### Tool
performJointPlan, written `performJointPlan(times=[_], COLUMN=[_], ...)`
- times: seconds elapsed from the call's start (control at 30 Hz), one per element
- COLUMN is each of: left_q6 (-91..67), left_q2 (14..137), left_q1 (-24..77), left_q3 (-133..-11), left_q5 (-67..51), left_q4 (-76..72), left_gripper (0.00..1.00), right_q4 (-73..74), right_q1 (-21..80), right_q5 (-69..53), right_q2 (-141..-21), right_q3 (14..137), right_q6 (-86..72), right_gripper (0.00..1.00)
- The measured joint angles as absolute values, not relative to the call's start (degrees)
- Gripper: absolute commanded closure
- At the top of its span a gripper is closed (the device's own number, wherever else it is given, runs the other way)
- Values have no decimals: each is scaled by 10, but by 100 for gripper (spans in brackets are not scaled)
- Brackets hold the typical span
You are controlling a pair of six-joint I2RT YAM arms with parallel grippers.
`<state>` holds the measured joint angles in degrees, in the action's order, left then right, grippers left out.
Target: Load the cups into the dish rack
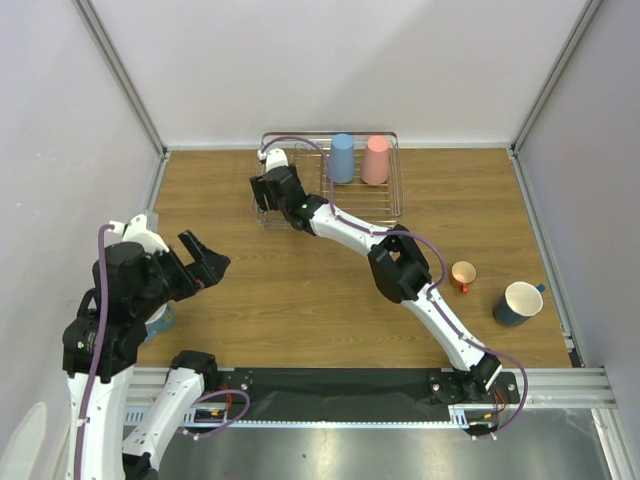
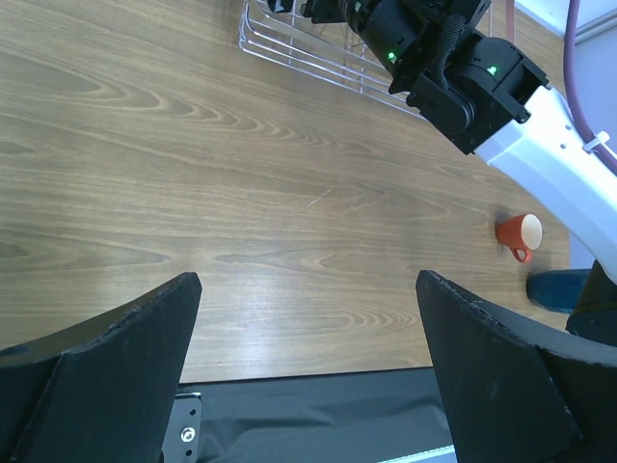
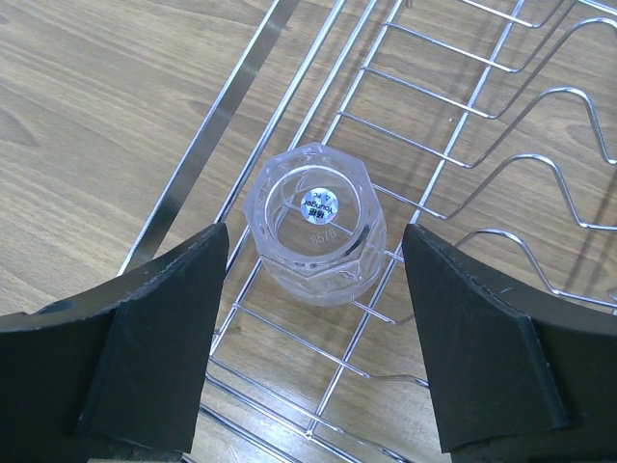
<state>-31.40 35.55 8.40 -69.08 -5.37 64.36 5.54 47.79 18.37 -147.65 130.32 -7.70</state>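
Observation:
The silver wire dish rack (image 1: pixel 392 205) stands at the back of the table. A light blue tumbler (image 1: pixel 342 158) and a pink tumbler (image 1: pixel 376 160) stand upside down in it. My right gripper (image 1: pixel 268 192) hangs open over the rack's left end. In the right wrist view the clear glass (image 3: pixel 315 224) sits bottom up on the rack's bars (image 3: pixel 453 164), between and just beyond the open right gripper (image 3: pixel 313 253), touching neither finger. A small orange cup (image 1: pixel 463 274) and a dark blue white-lined mug (image 1: pixel 519 303) stand on the table at the right. My left gripper (image 1: pixel 205 262) is open and empty at the left.
The left wrist view shows the open left gripper (image 2: pixel 308 289) above bare wood near the front edge, the orange cup (image 2: pixel 520 234) standing upright, the mug (image 2: pixel 559 289) and the right arm (image 2: pixel 463 68). A bluish object (image 1: pixel 160 320) sits partly hidden under the left arm.

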Motion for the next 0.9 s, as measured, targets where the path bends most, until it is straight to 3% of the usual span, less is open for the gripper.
performJointPlan(times=[0.9], left_q6=[-315], left_q2=[362], left_q1=[84], left_q3=[-686], left_q5=[-51], left_q4=[635], left_gripper=[1], right_q4=[70], right_q1=[459], right_q5=[208], right_q2=[-1430], right_q3=[1310], right_q6=[-75], right_gripper=[21])
